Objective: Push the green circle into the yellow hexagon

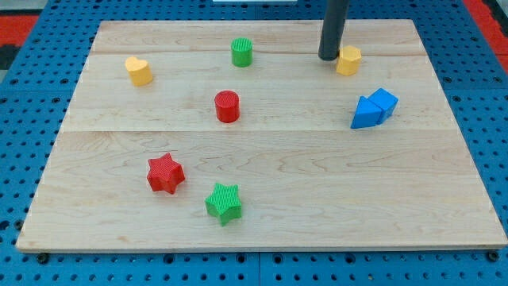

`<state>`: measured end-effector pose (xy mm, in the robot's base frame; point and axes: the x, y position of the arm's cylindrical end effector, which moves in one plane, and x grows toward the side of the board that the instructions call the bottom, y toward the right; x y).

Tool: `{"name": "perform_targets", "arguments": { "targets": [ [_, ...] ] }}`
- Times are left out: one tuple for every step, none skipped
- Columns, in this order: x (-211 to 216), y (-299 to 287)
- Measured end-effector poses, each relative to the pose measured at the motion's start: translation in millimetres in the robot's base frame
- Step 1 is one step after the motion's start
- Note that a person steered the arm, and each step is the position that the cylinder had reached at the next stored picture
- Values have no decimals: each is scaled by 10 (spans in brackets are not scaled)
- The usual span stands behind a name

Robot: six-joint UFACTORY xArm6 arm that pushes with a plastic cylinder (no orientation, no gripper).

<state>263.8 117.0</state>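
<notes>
The green circle (242,52) stands near the board's top middle. The yellow hexagon (348,59) sits to its right, near the top right. My dark rod comes down from the view's top, and my tip (329,57) rests on the board right beside the hexagon's left side, touching or nearly touching it. The green circle is well to the left of my tip, with bare board between them.
A yellow heart (139,71) lies at the top left. A red cylinder (227,106) is below the green circle. Two blue blocks (375,109) sit together at the right. A red star (165,173) and a green star (224,202) lie at the bottom left. The wooden board (262,159) rests on a blue pegboard.
</notes>
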Motion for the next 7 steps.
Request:
{"name": "perform_targets", "arguments": {
  "targets": [
    [-181, 409],
    [323, 352],
    [779, 312],
    [463, 343],
    [-56, -250],
    [-58, -1100],
    [-377, -1297]
  ]
}}
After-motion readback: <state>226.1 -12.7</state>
